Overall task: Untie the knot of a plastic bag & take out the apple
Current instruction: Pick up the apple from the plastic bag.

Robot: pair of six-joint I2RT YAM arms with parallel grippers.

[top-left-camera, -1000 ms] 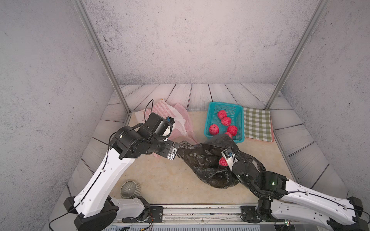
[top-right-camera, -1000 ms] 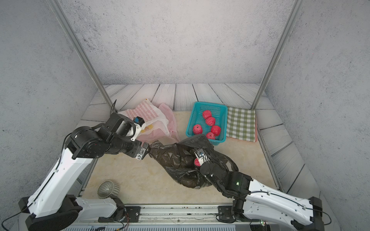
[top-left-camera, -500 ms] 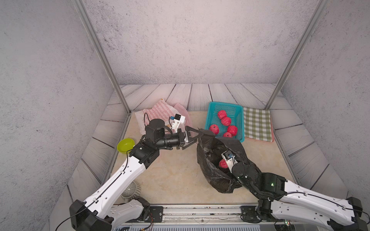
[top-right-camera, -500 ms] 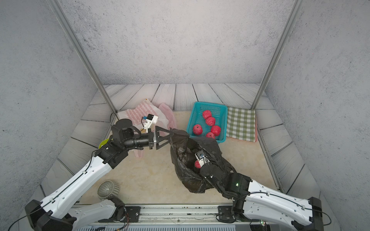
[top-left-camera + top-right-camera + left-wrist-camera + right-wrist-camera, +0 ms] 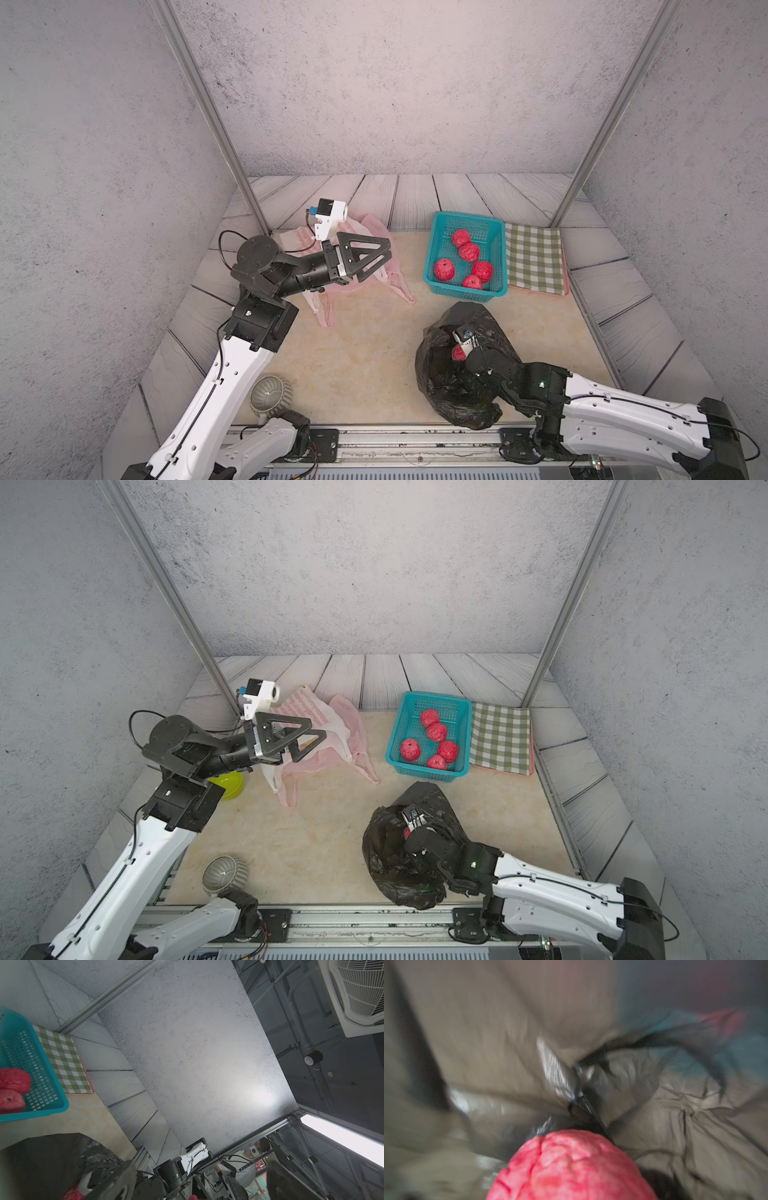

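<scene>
**A:** Where is the apple (image 5: 458, 354) relative to the right gripper (image 5: 462, 350)?

**B:** Right at its tip, inside the open mouth of the black bag (image 5: 453, 390), which sits slumped on the bench (image 5: 353, 357). The right wrist view shows the apple (image 5: 571, 1167) close up with crumpled black plastic all around it. The gripper looks part-closed on it, though apple and plastic hide the fingers.

**A:** And the left gripper (image 5: 380, 257)?

**B:** Wide open and empty, raised over the pink bags (image 5: 374, 286), well apart from the black bag. The right arm is far nearer.

**A:** So which way out?

**B:** I'd say up and back along the right arm's own line, through the opening it entered by. The blue basket (image 5: 429, 249) lies beyond the bag, toward the back wall. Loose plastic may drag along with the apple.
</scene>
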